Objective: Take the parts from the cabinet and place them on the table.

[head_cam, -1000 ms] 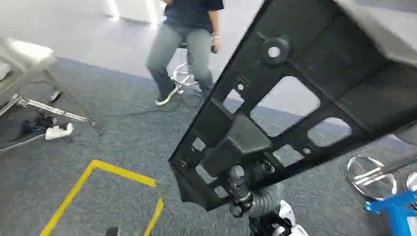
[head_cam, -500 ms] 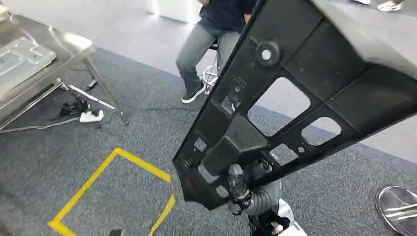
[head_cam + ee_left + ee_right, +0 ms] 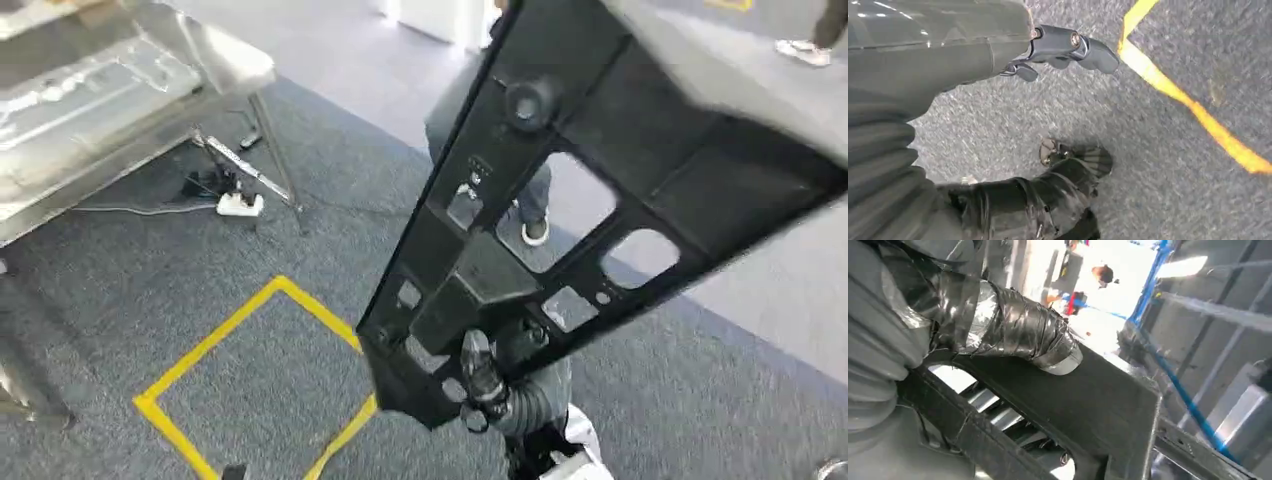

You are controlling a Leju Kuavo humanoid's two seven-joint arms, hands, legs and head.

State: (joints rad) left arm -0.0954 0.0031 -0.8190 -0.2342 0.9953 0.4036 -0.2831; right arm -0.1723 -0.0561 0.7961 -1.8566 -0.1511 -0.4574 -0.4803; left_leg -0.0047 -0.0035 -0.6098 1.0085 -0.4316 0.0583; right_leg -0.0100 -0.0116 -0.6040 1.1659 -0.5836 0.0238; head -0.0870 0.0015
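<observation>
Above grey carpet, the right hand (image 3: pixel 487 385) grips the near lower edge of a black perforated part (image 3: pixel 590 190) — carried high and tilted, likely for transit to the steel table (image 3: pixel 215 75) at far left. Left hand (image 3: pixel 1063 50) hangs low, holding nothing, fingers loosely apart.

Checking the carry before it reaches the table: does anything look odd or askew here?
The large black part is carried steeply tilted, gripped near one end by the right hand, and it blocks much of the head view. A white power strip and cables lie on the carpet under the steel table. No damage shows.
</observation>
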